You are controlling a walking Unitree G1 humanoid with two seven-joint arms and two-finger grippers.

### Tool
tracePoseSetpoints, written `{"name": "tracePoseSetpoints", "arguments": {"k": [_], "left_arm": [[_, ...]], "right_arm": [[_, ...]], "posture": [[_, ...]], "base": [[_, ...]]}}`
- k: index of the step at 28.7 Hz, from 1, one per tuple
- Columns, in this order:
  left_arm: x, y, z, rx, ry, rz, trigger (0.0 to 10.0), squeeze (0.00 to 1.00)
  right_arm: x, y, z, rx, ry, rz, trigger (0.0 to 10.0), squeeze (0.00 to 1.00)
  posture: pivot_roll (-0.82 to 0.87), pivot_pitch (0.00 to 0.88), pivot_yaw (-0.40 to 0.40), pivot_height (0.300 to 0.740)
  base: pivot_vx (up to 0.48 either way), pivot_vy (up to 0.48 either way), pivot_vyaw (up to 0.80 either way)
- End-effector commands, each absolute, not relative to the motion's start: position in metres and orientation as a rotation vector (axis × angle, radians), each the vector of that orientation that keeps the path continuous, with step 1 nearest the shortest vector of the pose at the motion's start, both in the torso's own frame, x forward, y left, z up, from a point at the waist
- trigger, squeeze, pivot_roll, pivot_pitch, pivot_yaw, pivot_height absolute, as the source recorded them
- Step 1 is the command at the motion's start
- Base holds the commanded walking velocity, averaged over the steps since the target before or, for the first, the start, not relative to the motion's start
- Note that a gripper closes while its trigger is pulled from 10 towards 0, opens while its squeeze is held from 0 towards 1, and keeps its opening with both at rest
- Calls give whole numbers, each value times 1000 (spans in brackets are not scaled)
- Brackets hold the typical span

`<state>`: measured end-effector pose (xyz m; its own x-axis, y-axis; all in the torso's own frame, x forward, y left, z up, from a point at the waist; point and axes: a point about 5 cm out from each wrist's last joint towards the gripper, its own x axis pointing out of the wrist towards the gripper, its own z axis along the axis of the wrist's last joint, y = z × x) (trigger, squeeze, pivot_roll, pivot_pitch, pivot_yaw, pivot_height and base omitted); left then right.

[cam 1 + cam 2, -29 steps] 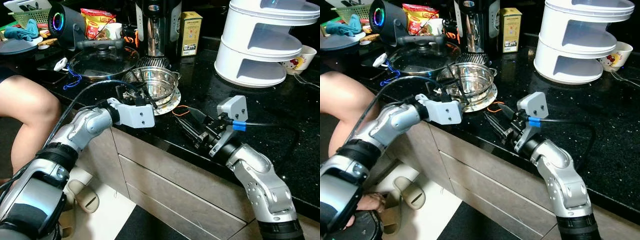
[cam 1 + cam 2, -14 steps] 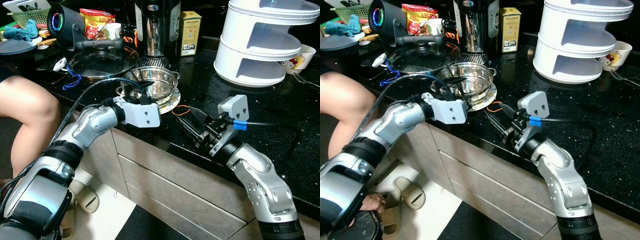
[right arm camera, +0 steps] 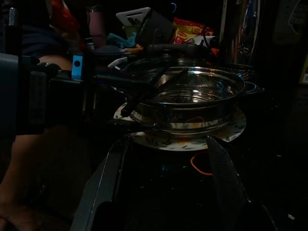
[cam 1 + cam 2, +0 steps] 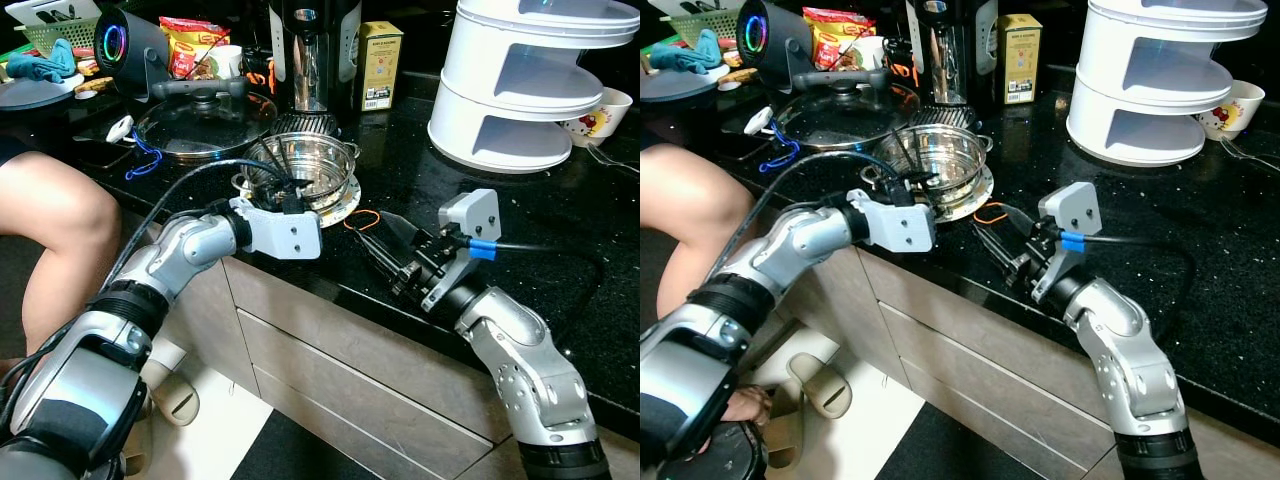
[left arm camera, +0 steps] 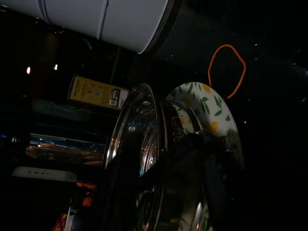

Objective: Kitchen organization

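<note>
Beside steel pot (image 4: 305, 170), orange rubber band (image 4: 362, 220).

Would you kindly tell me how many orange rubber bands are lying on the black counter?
1. The orange rubber band lies on the black counter, just beside the floral plate under the steel pot. Others may be hidden behind clutter.

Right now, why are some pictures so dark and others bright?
The eye views are well lit, with glints on the steel pot and black counter. Both wrist views are dim: the left gripper at the pot's rim is nearly lost in shade, and the right gripper shows as dark fingers.
</note>
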<state>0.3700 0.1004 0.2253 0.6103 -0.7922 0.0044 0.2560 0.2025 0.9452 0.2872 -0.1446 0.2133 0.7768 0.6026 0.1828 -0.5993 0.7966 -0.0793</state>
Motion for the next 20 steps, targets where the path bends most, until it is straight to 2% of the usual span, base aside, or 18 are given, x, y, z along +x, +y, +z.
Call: {"name": "tracePoseSetpoints", "arguments": {"k": [1,20], "left_arm": [[370,99,223,1146,-560,-814,0,0],[370,100,242,1145,-623,-778,0,0]], "right_arm": [[286,-142,215,-14,-215,658,10000,0],[289,-140,215,-5,-222,645,10000,0]], "posture": [[-76,86,46,740],[-60,77,52,740]], "base": [[0,0,0],[0,0,0]]}}
